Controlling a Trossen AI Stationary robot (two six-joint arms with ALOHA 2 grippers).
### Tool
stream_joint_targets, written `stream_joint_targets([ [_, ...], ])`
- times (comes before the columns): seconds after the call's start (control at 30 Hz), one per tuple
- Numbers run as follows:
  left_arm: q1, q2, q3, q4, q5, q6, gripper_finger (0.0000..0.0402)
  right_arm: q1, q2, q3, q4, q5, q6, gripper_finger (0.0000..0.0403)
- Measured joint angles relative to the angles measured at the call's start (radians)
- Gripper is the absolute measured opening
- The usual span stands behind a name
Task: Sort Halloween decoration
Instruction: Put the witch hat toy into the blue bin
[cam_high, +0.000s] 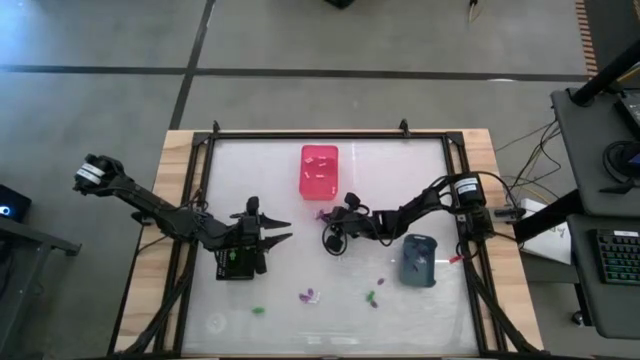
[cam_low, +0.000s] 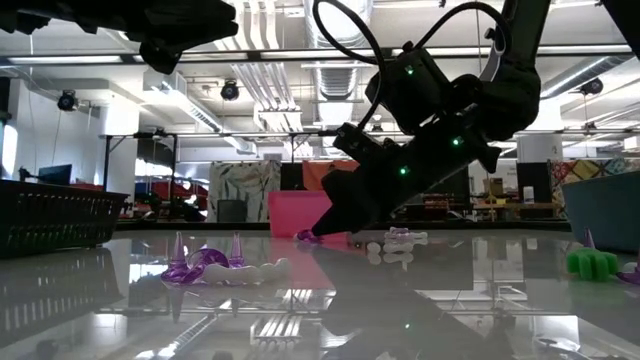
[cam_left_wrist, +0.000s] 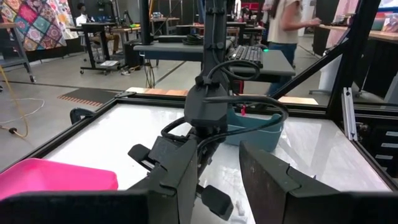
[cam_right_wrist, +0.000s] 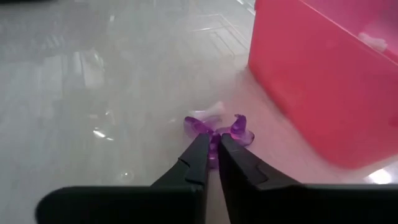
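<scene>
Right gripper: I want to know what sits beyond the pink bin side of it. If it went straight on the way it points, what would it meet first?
The right gripper has its fingers closed at a purple decoration piece. That comes first, and the pink bin probably stands just beyond, though depth is unclear.

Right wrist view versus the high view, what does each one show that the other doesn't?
Only the right wrist view shows the right gripper with its jaws pinched on a purple decoration piece. Only the high view shows the left gripper, the grey-blue bin and scattered green pieces. Both show the pink bin.
</scene>
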Motion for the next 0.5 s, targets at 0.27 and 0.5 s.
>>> stream_joint_targets([
  [0.27,0.0,0.0,0.0,0.0,0.0,0.0,0.0103,0.0,-0.002,0.0,-0.002,-0.002,0.012,0.0009],
  [0.5,0.0,0.0,0.0,0.0,0.0,0.0,0.0103,0.005,-0.038,0.0,-0.039,-0.003,0.016,0.0009],
])
